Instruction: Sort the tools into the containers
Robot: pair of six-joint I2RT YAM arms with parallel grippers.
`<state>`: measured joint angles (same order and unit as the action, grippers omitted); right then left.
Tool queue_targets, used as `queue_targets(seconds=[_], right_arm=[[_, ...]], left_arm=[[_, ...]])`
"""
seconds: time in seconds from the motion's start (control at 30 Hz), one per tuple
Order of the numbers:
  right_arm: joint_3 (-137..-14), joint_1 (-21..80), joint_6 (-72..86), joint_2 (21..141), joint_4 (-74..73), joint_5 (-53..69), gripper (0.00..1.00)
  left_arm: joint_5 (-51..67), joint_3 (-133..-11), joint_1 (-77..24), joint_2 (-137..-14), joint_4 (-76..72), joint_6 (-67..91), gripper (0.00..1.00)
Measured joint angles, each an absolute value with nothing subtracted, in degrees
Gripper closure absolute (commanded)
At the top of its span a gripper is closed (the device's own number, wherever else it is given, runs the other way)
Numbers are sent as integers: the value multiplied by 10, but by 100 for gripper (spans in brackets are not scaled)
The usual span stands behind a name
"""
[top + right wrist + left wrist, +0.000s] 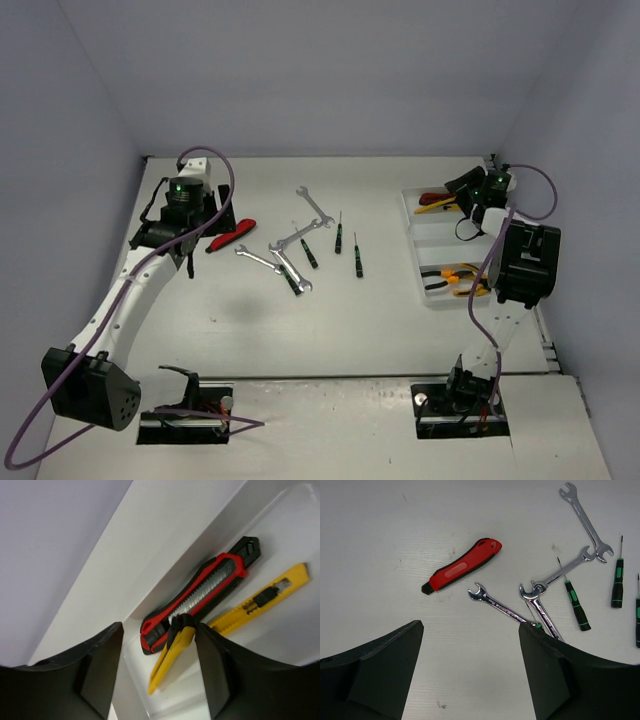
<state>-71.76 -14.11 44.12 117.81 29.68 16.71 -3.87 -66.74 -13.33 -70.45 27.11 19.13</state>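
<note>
My left gripper (190,240) (470,645) is open and empty, above bare table just short of a red-handled cutter (231,237) (465,566). Several silver wrenches (297,235) (560,571) and four black-and-green screwdrivers (338,237) (575,597) lie to its right. My right gripper (458,192) (159,650) is open over the far compartment of the white tray (418,235). A yellow cutter (175,652) lies between its fingers, its black end against the right finger (220,670). Beside it lie a red-and-black cutter (205,597) and another yellow cutter (265,597).
Orange- and yellow-handled pliers (455,278) lie in the tray's near compartment. The tray's white wall (165,555) rises just behind the cutters. Pale walls close in the table at the back and sides.
</note>
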Motion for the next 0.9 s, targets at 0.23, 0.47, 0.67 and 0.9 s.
queue_targets(seconds=[0.23,0.47,0.67,0.9], right_arm=[[-715,-141,375,1066,208,123,39],[-688,-126,323,913,159,117,37],[-601,-65,298,825,143,136,38],[-510,0,286,786,121,161,38]], left_arm=[[-38,-668,-132,-735,272,184,25],[-2,-706,-102,-846,287,165,25],[43,-775,-67,-942,300,75,25],[106,-834,-53,-1057,306,-16,25]])
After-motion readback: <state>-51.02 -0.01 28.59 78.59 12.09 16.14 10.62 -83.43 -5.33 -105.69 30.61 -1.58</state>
